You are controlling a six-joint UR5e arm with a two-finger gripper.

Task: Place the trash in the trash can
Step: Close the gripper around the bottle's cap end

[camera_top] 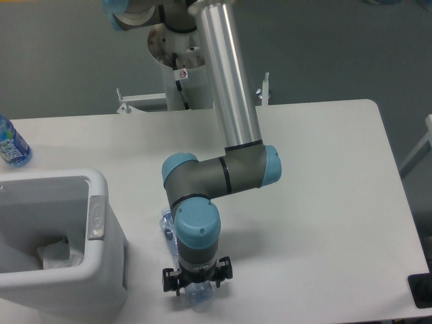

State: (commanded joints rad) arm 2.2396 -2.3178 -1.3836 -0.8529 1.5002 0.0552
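While low over the surface (pixel 324 202):
Gripper (pixel 196 289): directly above flattened bottle (pixel 169 228).
Jaws: astride bottle's near end; grip cannot be told.
Wrapper (pixel 57 255): inside trash can (pixel 101 270).

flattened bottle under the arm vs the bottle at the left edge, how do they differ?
Pose: the flattened bottle lies flat on the table; the blue-tinted bottle appears to stand upright.
Shape: the flattened bottle looks crushed; the blue-tinted bottle looks intact.
Access: the flattened bottle is mostly hidden under the wrist, with the end effector over its near end; the blue-tinted bottle sits alone, cut off by the frame edge.
Shared: both are plastic with bluish labels, outside the trash can.
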